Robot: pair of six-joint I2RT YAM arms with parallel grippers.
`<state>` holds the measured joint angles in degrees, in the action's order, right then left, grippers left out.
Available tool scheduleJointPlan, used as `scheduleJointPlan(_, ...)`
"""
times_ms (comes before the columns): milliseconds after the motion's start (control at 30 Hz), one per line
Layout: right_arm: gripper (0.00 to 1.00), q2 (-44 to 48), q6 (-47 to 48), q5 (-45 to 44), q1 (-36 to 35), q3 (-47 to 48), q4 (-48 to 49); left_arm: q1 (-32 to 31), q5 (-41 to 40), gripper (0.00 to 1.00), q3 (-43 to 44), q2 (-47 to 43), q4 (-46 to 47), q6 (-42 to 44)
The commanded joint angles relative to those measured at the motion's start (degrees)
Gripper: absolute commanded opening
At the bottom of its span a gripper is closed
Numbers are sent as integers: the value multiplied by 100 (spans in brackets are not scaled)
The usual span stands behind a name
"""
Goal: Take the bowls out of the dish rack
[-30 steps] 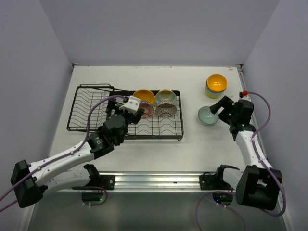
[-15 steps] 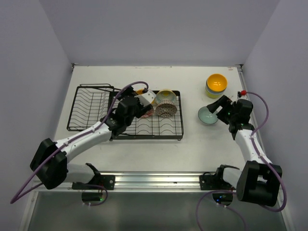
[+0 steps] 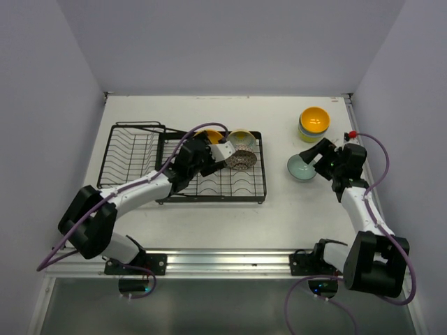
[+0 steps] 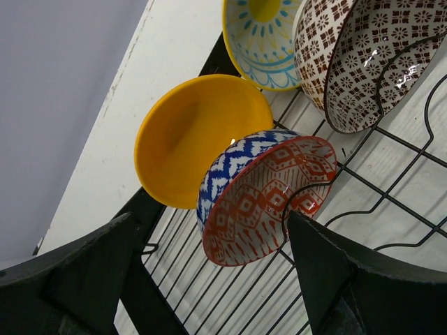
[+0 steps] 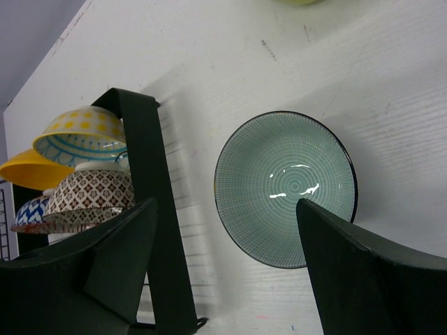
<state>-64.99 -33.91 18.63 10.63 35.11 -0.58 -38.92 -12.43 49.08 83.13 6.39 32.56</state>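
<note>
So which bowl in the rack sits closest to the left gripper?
The bowl with the blue-and-white outside and red-orange patterned inside, on edge before the plain yellow bowl, framed by the left gripper.

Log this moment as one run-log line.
left pincer: open, framing red-patterned bowl in dish rack | right pincer: open, over teal bowl on table | held: nothing

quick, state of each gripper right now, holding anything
Left gripper: open, fingers either side of the red bowl, not closed on it.
Right gripper: open, holding nothing, over the teal bowl.
</note>
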Motion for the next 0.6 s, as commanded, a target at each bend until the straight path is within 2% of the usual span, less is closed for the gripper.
scheduleJointPlan(0,84,-5,-28,44,18,-40,216,68,153,91,172,185,398,251)
scheduleJointPlan(67,84,-14,-28,53,26,-40,225,68,135,86,268,387,380,269)
scheduleJointPlan(267,84,-31,-19,26,18,-31,216,68,-32,82,313,695,696,295)
scheduleJointPlan(367,84,-40,-19,26,18,-22,225,60,-84,77,313,757,819,304)
scheduleJointPlan(433,84,-57,-19,26,26,-22,225,60,-172,70,295,810,916,304)
scheduleJointPlan(567,84,-75,-19,26,18,-22,234,51,-322,50,199,854,1153,322)
